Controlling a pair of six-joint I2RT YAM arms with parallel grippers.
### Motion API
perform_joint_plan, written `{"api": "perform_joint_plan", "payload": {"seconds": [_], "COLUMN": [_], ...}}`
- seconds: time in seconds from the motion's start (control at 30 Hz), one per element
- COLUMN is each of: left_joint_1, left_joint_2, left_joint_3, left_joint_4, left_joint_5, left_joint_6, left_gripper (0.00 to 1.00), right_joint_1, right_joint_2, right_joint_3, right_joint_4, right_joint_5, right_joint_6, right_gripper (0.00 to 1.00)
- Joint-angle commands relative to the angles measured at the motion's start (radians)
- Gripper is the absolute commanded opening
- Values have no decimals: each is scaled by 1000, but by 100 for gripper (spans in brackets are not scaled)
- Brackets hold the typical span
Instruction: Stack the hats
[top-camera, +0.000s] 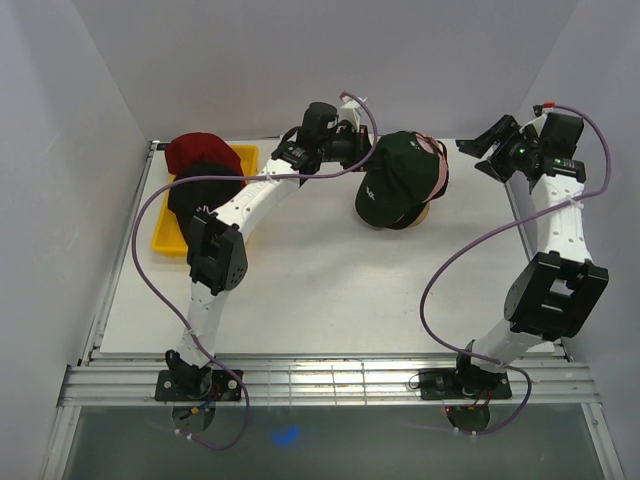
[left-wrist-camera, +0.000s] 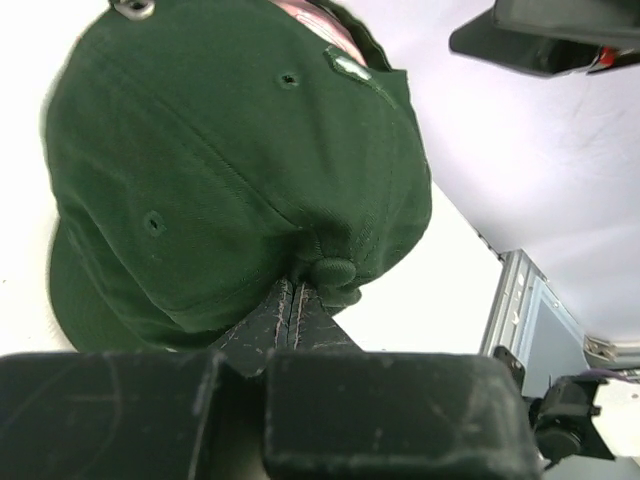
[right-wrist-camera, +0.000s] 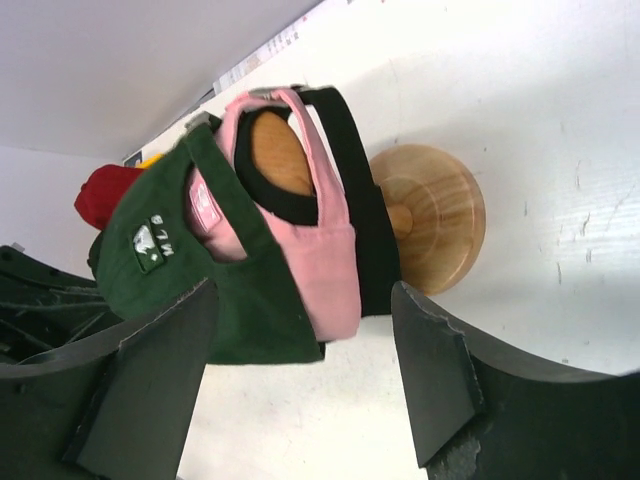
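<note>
Red cap (top-camera: 200, 152) sits on yellow tray (top-camera: 170, 240), far left. Left gripper (left-wrist-camera: 293, 300) is clenched on green cap (top-camera: 392, 180) crown by the button, draped over pink cap (right-wrist-camera: 320, 250) on wooden stand (right-wrist-camera: 440, 215). Right gripper (top-camera: 488, 152) is spread, empty. Caps likely light and floppy; the stiff brim is the safer hold.

A white table (top-camera: 320, 290) fills the middle of the overhead view. On it, a yellow tray (top-camera: 165, 240) lies at the upper left. A wooden stand (right-wrist-camera: 435, 215) rests on its round base right of centre, near the top.
</note>
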Motion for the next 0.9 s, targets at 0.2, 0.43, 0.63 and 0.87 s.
{"api": "perform_joint_plan", "payload": {"seconds": [0.2, 0.43, 0.63, 0.87], "left_joint_1": [-36, -42, -42, -44], "left_joint_2": [-24, -3, 23, 59], "left_joint_3": [57, 94, 102, 109], "left_joint_4": [32, 30, 24, 7], "left_joint_5": [-98, -58, -32, -20], "left_joint_6": [20, 15, 18, 13], "left_gripper": [0, 0, 0, 0], "right_joint_1": [83, 146, 156, 168], "right_joint_2": [96, 168, 228, 266], "right_joint_3": [202, 315, 367, 381], "right_joint_4": [-52, -131, -167, -168], "right_joint_5": [81, 144, 202, 223], "right_joint_6": [-92, -159, -184, -193], "right_gripper": [75, 74, 71, 56]}}
